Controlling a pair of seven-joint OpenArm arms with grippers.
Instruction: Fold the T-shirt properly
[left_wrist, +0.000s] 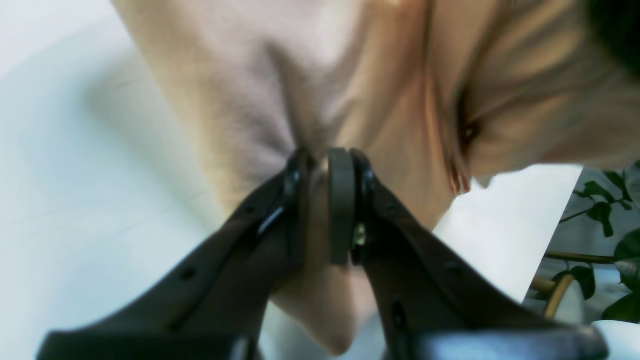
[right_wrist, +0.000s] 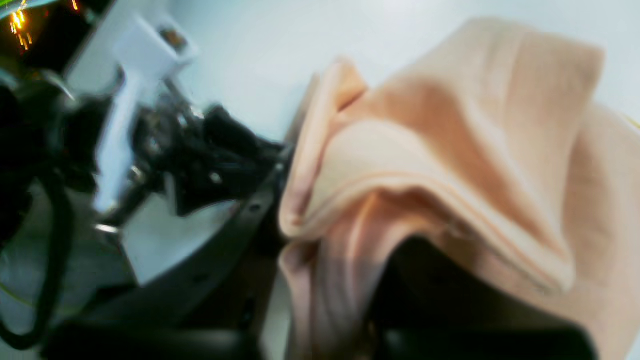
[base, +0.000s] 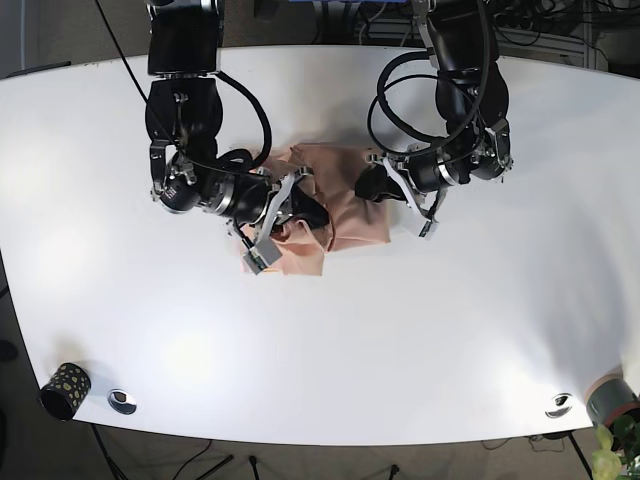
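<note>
T-shirt (base: 335, 205), peach, bunched near the middle of the white desk (base: 480, 320), between the two arms, partly folded and rumpled. Left tool (left_wrist: 320, 165): pads (left_wrist: 341, 210) clenched on a pinch of the cloth; fabric fans out from the nip and a loose tail hangs below it, so the grip looks firm. In the base view this tool sits at the shirt's right edge. Right tool (base: 300, 212): buried in the cloth at the shirt's left side; the wrist view is blurred, a hemmed fold (right_wrist: 425, 195) drapes over one finger, and whether that tool is clamped or slack cannot be told. Step in hand, by my reading: mid-fold, one edge gathered and carried across the body of the shirt, layers stacked unevenly. The fold is far from neat; several ridges and a doubled hem show. Next move calls for the right tool to draw its edge over and lay it flat, keeping tension so the layer does not crumple, then let go only once the cloth rests on the desk. Risk: both tools work close together, and pulling against the left one could drag the whole bundle sideways.
</note>
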